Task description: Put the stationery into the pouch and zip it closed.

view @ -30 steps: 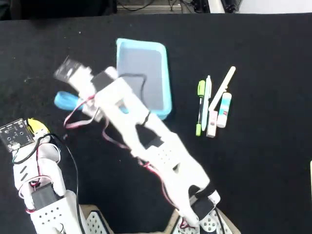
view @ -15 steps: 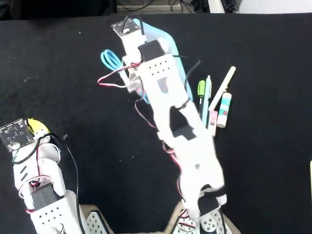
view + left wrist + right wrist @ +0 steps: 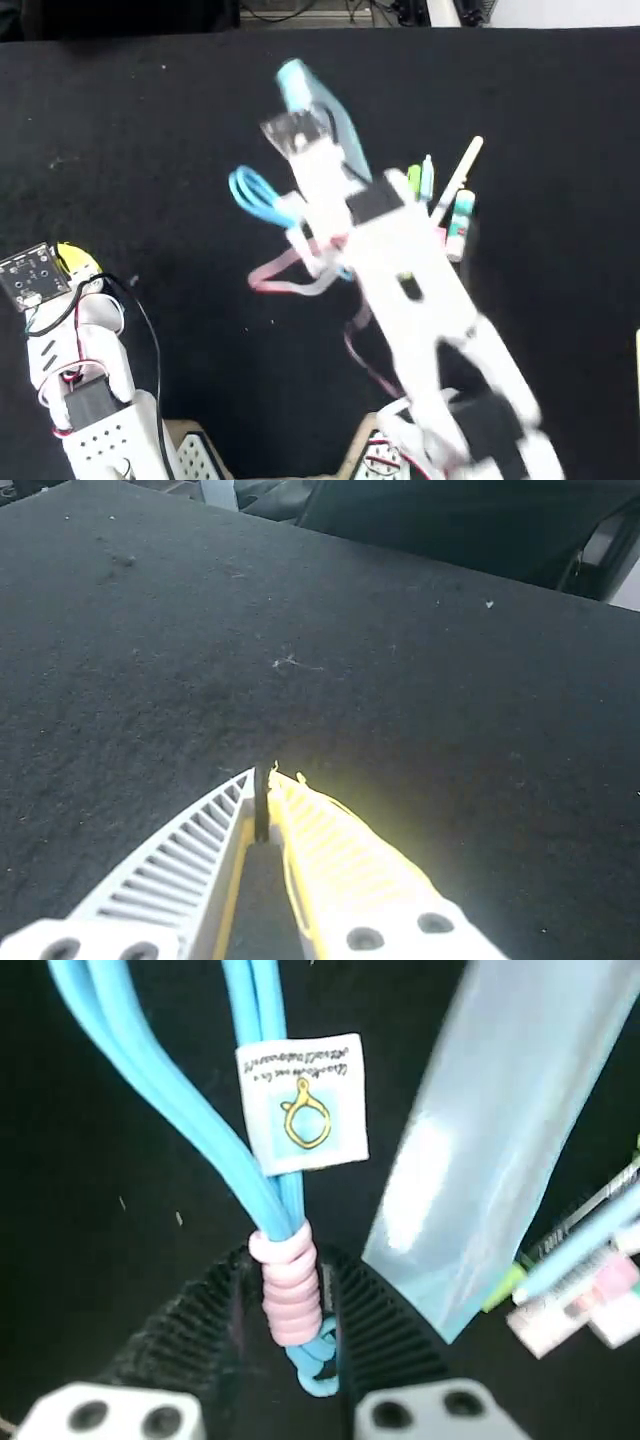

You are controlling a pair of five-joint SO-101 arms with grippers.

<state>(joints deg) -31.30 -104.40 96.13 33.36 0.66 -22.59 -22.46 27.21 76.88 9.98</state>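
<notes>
Black table. Blue pouch tipped on edge mid-far, just left of the stationery. Right jaws pinch its cord at the pink bead, probably to drag it closer for loading. Left jaws pressed together, idle near-left.

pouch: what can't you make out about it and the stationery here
- Pouch, high view: blurred, partly behind the right arm; zip open or shut cannot be told.
- Pouch, right wrist view: cut off by the frame edge.
- Stationery, high view: the arm covers part, so no sure count.
- Blue cord, right wrist view: its join to the pouch is hidden past the right gripper.
</notes>
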